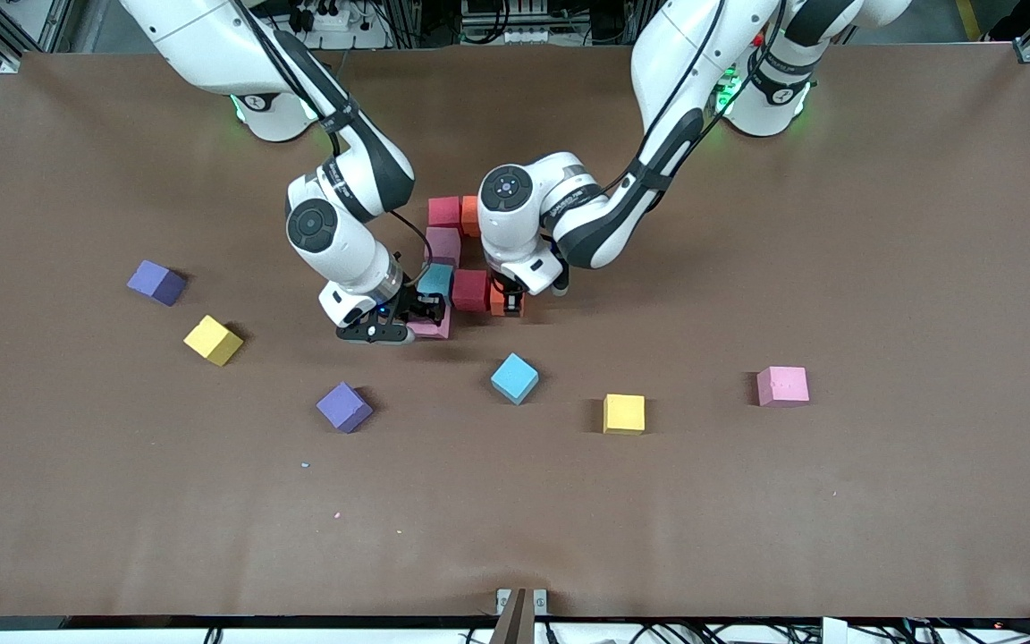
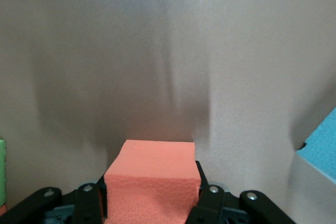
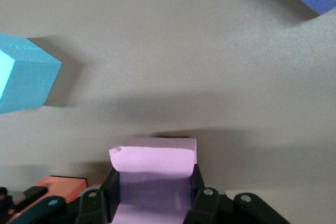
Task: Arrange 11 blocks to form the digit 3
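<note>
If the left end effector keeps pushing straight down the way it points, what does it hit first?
The left end effector points down, shut on the orange block; that block would meet the table, apparently just below.

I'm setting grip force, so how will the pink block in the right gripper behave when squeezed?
Probably soft: the pink block in the right gripper has a dented corner and a matte, foam-like surface, so it may squash slightly. It is likely light for its size. Flat faces suggest it won't roll, and the matte surface should resist slipping.
</note>
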Robot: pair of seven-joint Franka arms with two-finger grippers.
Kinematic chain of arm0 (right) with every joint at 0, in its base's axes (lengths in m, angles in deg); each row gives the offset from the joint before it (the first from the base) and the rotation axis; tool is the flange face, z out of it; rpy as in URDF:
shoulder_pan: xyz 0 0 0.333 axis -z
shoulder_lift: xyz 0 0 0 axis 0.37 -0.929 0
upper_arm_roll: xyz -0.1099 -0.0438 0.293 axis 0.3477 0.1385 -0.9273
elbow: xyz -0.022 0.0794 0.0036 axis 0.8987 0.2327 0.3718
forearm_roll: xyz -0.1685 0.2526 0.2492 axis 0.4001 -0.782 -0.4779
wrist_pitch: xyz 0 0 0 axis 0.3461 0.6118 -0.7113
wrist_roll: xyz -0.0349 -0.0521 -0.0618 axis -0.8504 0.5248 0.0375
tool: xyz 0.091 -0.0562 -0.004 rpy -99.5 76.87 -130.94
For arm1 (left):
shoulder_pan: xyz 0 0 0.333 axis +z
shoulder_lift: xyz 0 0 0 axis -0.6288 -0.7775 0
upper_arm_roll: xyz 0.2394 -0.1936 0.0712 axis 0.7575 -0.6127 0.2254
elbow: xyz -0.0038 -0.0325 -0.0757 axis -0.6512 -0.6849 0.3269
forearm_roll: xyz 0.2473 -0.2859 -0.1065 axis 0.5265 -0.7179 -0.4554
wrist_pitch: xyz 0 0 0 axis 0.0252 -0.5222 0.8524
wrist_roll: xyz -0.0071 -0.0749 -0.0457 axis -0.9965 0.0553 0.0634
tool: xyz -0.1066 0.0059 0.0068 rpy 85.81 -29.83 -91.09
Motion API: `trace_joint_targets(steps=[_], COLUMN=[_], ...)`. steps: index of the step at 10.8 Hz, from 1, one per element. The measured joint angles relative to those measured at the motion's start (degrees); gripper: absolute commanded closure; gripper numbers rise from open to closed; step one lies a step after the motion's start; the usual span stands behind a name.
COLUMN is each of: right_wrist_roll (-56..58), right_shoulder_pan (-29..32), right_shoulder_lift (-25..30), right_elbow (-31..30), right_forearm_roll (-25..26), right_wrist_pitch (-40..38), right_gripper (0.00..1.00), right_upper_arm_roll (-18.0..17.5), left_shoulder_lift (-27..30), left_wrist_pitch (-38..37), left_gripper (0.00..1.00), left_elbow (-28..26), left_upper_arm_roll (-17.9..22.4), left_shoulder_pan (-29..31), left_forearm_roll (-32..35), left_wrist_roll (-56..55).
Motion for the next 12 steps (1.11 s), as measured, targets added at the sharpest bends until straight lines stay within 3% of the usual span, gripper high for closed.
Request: trace_joint_targets(steps=[2,3,4,5,9,12], right_wrist_roll=[0.0,0.0,0.0,0.0,-0.1,-0.1], right_shoulder_pan=[0.0,0.0,-0.1,-0.1,-0.6,-0.8], right_shoulder_lift=[0.0,0.0,0.0,-0.1,-1.0,-1.2], right_elbow=[-0.1,-0.3,-0.5,-0.8,-1.3,-1.6], right_forearm_roll=[0.0,0.0,0.0,0.0,0.0,0.0], right_wrist_pitch=[0.4,0.7,0.9,1.3,2.7,3.1], right_gripper=[0.90,0.90,0.90,0.90,0.88,0.79], right_upper_arm_roll=[0.0,0.0,0.0,0.0,0.2,0.2], left_shoulder_lift=[-0.1,-0.1,-0.1,-0.1,-0.3,2.6], left_wrist_pitch=[0.0,0.0,0.0,0.0,0.6,-3.0], left_gripper=[0.97,0.86,0.18,0.00,0.00,0.00], left_elbow=[0.2,0.2,0.2,0.3,1.0,2.4], left_upper_arm_roll=[0.0,0.0,0.0,0.0,0.0,0.0], left_shoulder_pan=[-0.1,-0.1,-0.1,-0.1,-0.9,-0.7], left_forearm_roll=[0.0,0.0,0.0,0.0,0.0,0.0], left_wrist_roll=[0.0,0.0,0.0,0.0,0.0,0.0])
